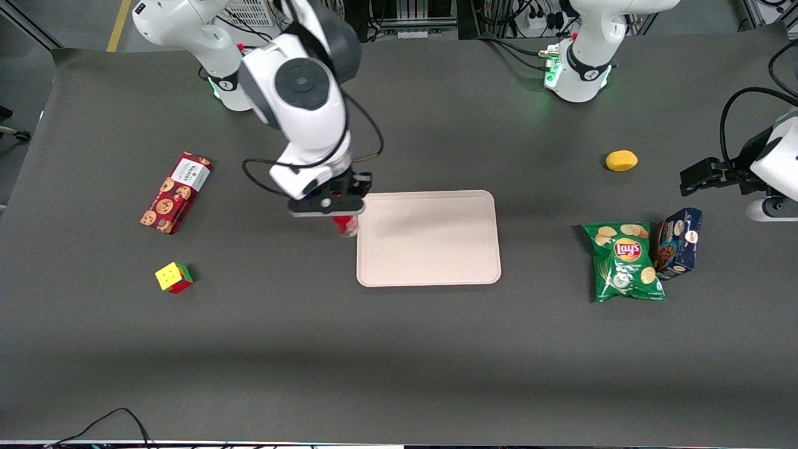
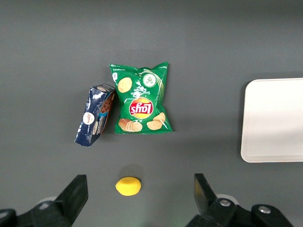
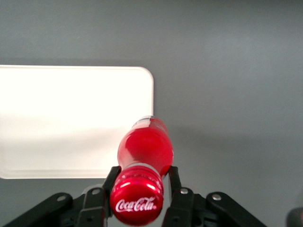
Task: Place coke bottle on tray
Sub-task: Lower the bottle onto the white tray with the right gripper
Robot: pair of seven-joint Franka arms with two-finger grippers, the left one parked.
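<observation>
While its two black fingers clamp the neck of the small red-capped, red-labelled coke bottle (image 1: 346,224) (image 3: 144,153), the right arm's gripper (image 1: 328,204) (image 3: 137,196) hangs just beside the working-arm edge of the large pale pinkish-beige rectangular tray (image 1: 430,240) (image 3: 66,118), the bottle pointing down over that rim. Nothing lies between bottle and tray surface. Toward the working arm's end sit a red cookie box (image 1: 175,193) and a colourful cube (image 1: 174,277); a green Lays crisp bag (image 1: 625,262), blue box (image 1: 678,243) and yellow lemon (image 1: 621,161) lie toward the parked arm's end.

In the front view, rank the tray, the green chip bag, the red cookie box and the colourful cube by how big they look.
Largest to smallest:
1. tray
2. green chip bag
3. red cookie box, clearly smaller than the bag
4. colourful cube

The gripper holds the coke bottle at the tray's edge.
</observation>
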